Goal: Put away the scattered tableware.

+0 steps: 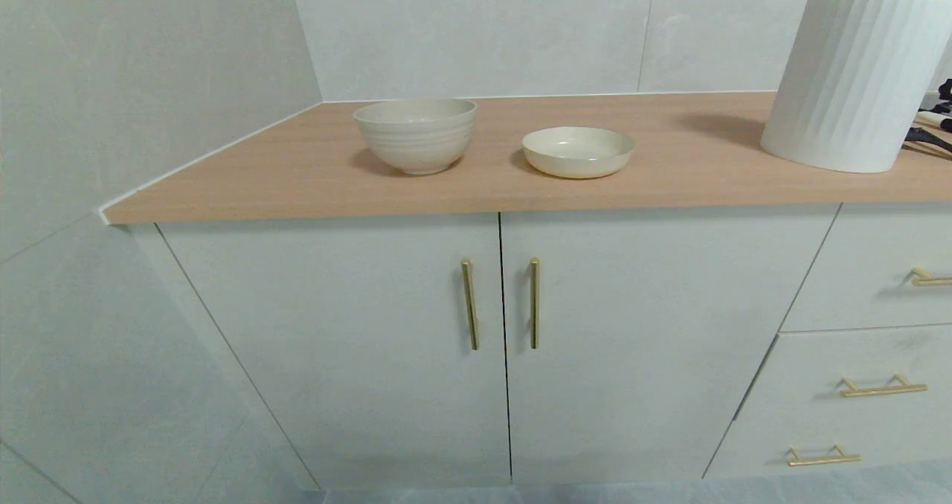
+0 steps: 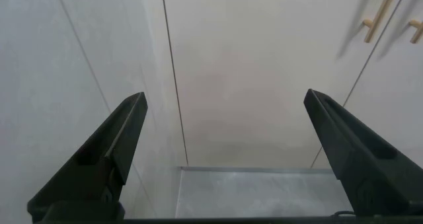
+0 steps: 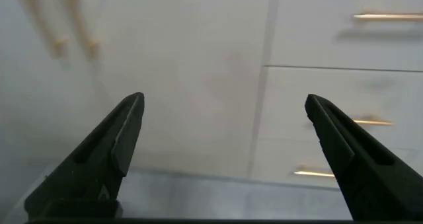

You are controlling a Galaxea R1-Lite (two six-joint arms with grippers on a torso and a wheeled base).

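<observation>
A deep beige ribbed bowl (image 1: 415, 134) stands on the wooden countertop (image 1: 297, 169), left of centre. To its right sits a shallow cream dish (image 1: 578, 151), a short gap apart from the bowl. My left gripper (image 2: 225, 105) hangs low in front of the left cabinet door, its fingers (image 2: 112, 151) spread wide with nothing between them. My right gripper (image 3: 225, 108) is also open and empty, facing the cabinet front near the drawers.
Two cabinet doors with gold handles (image 1: 469, 303) (image 1: 534, 303) are shut below the counter. Drawers with gold pulls (image 1: 883, 387) lie to the right. A tall white ribbed container (image 1: 855, 73) and dark utensils (image 1: 933, 136) occupy the counter's right end. Walls close off the left corner.
</observation>
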